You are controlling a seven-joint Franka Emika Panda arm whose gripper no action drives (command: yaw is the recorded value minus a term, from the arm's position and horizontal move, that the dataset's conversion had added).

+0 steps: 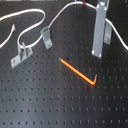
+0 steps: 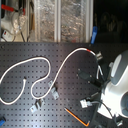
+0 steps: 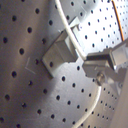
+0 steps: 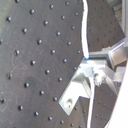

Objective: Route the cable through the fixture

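A: Where is the cable (image 1: pixel 66 13)?

B: Draped over the fixture (image 1: pixel 46 36), red band near your gripper (image 3: pixel 102 62).

A: Grip state?

B: Cannot tell. Next, you seat the cord in the slot.

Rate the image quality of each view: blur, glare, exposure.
First exterior view: soft all over, cable bright against dark board. Second exterior view: blurred, arm nearly overexposed. First wrist view: board dark grey, bracket glares white but fairly sharp. Second wrist view: brighter, blurry.
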